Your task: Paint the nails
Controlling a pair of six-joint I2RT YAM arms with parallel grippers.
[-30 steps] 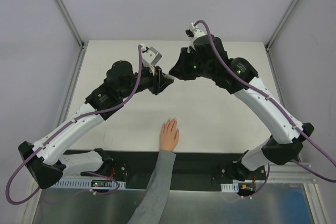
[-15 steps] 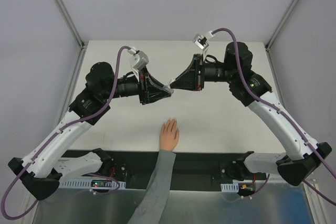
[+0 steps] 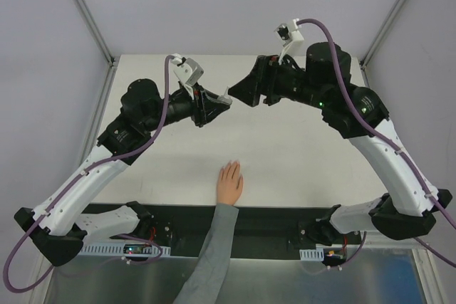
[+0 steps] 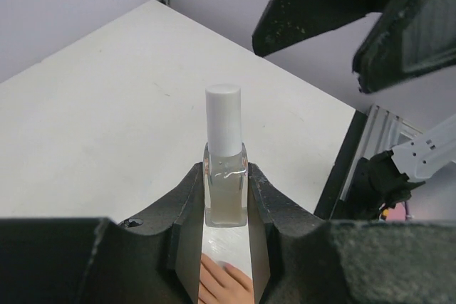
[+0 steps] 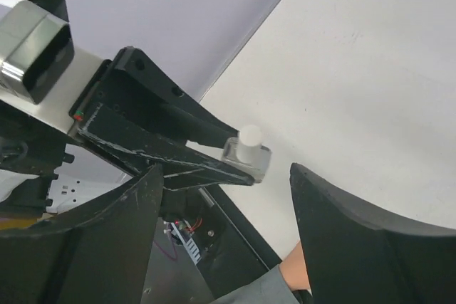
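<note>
The bottle (image 4: 225,179) is clamped in the left gripper (image 3: 221,102), white cap (image 4: 223,120) left free toward the spread right gripper (image 3: 239,95) — seemingly for uncapping, well apart from the nails (image 3: 232,166).

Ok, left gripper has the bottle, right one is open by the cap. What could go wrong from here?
1. The left gripper pinches the bottle only by its smooth glass base; twisting the cap may spin or slip it.
2. The right gripper is open and apart from the cap; closing off-centre could knock the bottle loose.
3. The hand lies on the table below, so a drop or spill might hit it.
</note>
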